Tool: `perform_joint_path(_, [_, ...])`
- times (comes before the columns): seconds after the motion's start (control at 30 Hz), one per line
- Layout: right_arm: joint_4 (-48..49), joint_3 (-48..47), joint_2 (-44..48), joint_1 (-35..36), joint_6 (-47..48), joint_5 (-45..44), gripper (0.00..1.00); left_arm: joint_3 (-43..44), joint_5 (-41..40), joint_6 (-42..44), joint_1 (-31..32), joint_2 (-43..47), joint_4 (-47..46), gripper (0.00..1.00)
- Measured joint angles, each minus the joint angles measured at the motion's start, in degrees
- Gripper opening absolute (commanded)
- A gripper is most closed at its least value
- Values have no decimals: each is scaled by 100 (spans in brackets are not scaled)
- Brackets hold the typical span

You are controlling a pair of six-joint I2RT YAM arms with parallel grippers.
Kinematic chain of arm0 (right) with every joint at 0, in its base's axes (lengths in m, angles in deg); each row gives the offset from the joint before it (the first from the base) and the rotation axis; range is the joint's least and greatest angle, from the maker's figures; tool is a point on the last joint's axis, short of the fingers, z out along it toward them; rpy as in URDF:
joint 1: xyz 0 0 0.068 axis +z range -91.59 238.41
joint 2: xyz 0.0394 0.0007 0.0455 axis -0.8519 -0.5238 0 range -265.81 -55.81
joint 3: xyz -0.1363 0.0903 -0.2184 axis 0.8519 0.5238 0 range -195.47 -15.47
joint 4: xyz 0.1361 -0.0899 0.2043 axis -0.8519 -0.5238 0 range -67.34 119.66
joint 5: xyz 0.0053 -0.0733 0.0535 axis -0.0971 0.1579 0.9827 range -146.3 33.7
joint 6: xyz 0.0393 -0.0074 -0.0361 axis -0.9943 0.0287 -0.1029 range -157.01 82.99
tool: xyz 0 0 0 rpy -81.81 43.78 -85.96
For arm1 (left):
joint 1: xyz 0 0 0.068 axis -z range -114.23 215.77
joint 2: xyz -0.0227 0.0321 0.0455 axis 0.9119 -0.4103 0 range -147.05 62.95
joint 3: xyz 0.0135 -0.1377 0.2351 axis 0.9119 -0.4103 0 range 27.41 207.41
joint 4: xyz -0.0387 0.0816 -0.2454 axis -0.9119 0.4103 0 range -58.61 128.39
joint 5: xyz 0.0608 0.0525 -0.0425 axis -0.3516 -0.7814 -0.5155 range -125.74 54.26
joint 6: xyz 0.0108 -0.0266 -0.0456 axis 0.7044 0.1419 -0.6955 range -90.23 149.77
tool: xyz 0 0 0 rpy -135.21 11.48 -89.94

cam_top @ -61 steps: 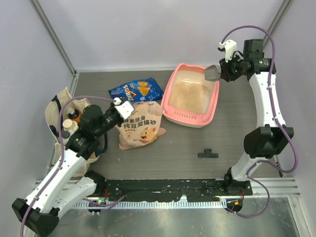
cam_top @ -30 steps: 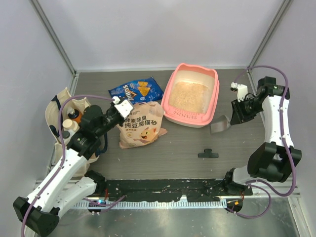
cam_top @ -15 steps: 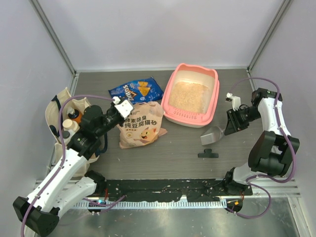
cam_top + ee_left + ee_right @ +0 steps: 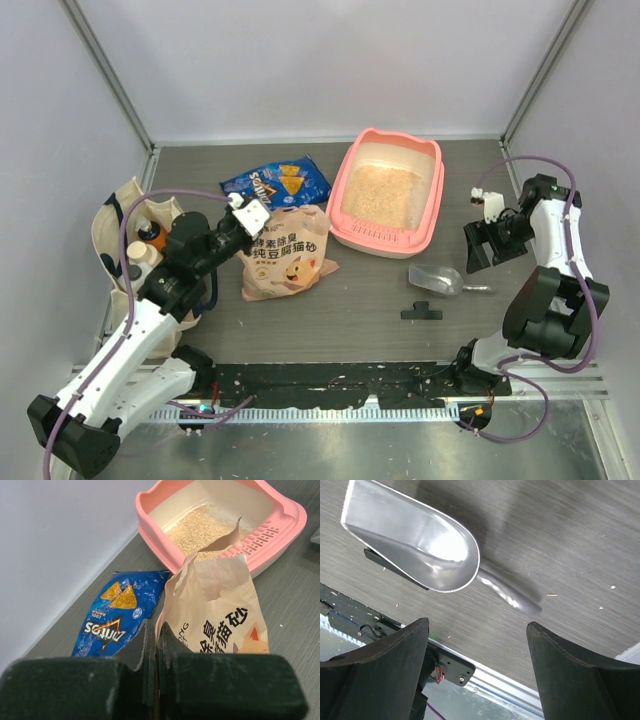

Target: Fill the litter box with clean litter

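We take the litter box as our mark. It sits on the table with clean litter spread over its floor, a pale sandy layer that leaves some bare floor at the far end.

Off the right of the box's slotted near end, a silvery scoop lies alone. A small black clip lies just nearer the arms. The right gripper hangs right of the box, past the scoop, its jaws spread wide and grasping nothing. From its wrist we see the scoop below the fingers, touching neither.

Left of the slotted end stands the litter bag, its torn mouth open. The left gripper is clenched on the bag's upper edge — the litter in the box lies well apart from it, beyond the bag. A blue chip bag lies flat left of the box.
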Motion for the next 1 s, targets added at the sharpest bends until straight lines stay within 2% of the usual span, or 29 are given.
perform_joint_path(0.13, [2,-317,74,-11,-15,212,85,7,4,-72,0,-57,-31,0])
perform_joint_path(0.27, [28,-881,330,55,-13,1078,85,133,166,-168,0,-184,59,0])
perform_joint_path(0.4, [330,-1010,894,656,-243,1827,85,219,297,-278,0,-214,170,0])
perform_joint_path(0.57, [1482,-474,1598,2677,-1005,2072,84,258,332,-332,0,-179,271,0])
perform_joint_path(0.63, [1823,-306,1585,3093,-1198,2144,84,258,332,-332,0,-120,334,0])
perform_joint_path(0.83, [2986,151,984,3508,-1491,2417,86,271,326,-350,-33,-44,470,0])
perform_joint_path(1.0, [4706,1335,1019,3797,-1818,2540,86,479,354,-304,-76,-179,702,0])
